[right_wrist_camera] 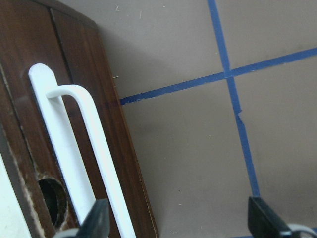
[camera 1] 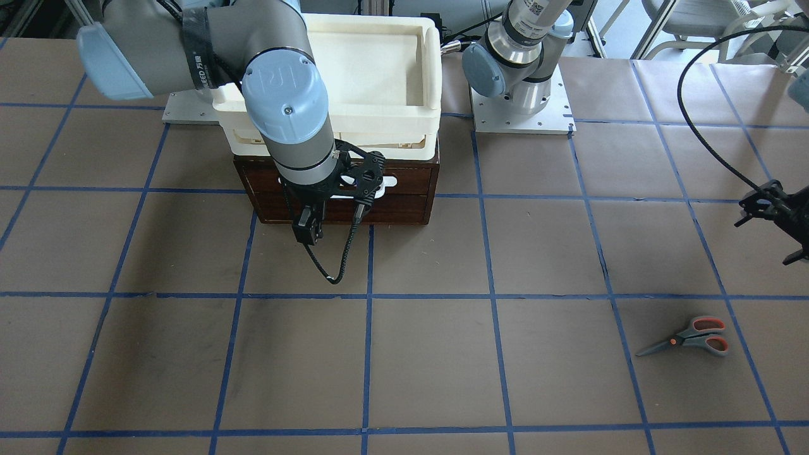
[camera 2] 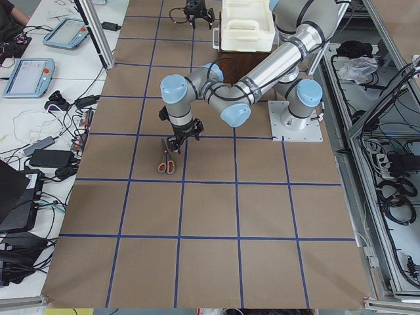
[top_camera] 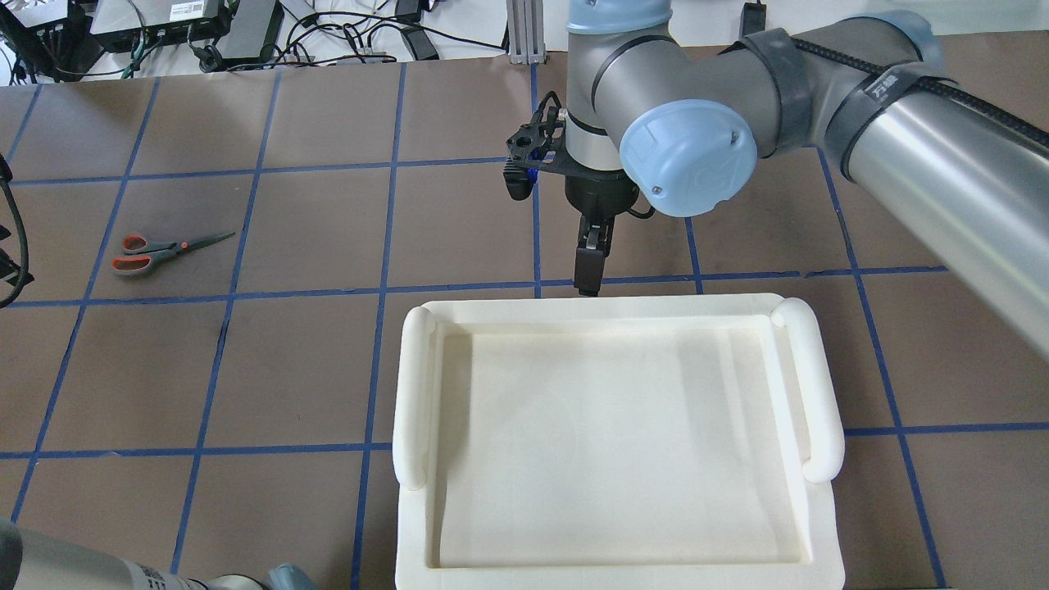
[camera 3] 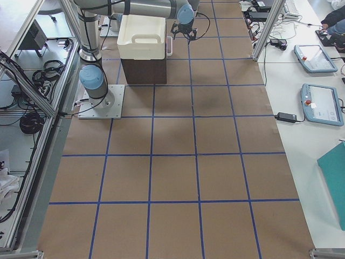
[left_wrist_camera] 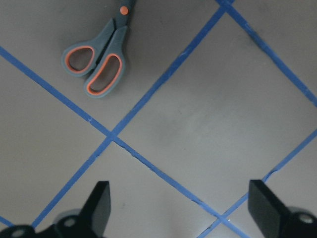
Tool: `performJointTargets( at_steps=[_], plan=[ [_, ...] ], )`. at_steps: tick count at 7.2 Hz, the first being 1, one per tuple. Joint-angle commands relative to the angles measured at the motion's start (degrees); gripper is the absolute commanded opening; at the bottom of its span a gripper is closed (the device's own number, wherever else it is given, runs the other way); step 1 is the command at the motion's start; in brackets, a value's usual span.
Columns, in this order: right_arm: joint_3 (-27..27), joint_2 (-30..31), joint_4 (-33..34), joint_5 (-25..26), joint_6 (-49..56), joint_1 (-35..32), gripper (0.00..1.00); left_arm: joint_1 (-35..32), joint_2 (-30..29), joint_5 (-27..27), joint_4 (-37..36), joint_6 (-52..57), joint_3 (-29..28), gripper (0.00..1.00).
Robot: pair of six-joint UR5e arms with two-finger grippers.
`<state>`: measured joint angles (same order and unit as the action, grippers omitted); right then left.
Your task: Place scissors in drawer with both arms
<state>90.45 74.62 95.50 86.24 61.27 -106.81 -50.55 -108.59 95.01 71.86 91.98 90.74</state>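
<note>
The scissors point(camera 1: 686, 338) lie flat on the brown table, far from the drawer; they also show in the overhead view point(top_camera: 164, 250) and the left wrist view point(left_wrist_camera: 99, 64). My left gripper point(left_wrist_camera: 181, 208) is open and empty, hovering above the table a little short of the scissors. The dark brown drawer point(camera 1: 404, 199) is closed under a cream tray. Its white bar handle point(right_wrist_camera: 74, 148) stands close before my right gripper point(right_wrist_camera: 181, 225), which is open and empty, with the bar just inside one finger point(right_wrist_camera: 99, 223) in that view. The right gripper also shows in front of the drawer point(camera 1: 310, 230).
The cream-white plastic tray point(top_camera: 414, 393) sits on top of the drawer chest. Blue tape lines grid the table. The left arm's base plate point(camera 1: 521, 117) stands beside the chest. A black cable point(camera 1: 335, 265) hangs from the right wrist.
</note>
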Motion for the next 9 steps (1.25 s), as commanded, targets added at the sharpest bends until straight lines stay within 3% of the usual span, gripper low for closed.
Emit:
performJointTargets(
  at_steps=[1, 2, 3, 6, 9],
  plan=[
    [1.66, -0.61, 0.39, -0.45, 4.97, -0.5, 1.0, 0.81, -5.91, -0.79, -7.05, 17.7, -0.21, 0.96],
    [1.58, -0.79, 1.0, -0.72, 6.48, -0.5, 1.0, 0.81, -7.85, -5.06, -10.13, 27.8, -0.21, 0.96],
    [1.57, -2.01, 0.83, -0.64, 9.19, -0.5, 1.0, 0.72, -10.13, -7.27, -10.33, 30.6, -0.21, 0.96],
    [0.7, -3.17, -2.14, -0.63, 9.92, -0.24, 0.98, -0.41, -13.48, -7.3, -10.42, 30.28, -4.41, 0.96],
    [-0.01, -4.48, -3.56, -0.46, 11.67, -0.06, 0.98, -6.66, -14.54, -6.85, -10.68, 21.14, -5.22, 0.97]
  ],
)
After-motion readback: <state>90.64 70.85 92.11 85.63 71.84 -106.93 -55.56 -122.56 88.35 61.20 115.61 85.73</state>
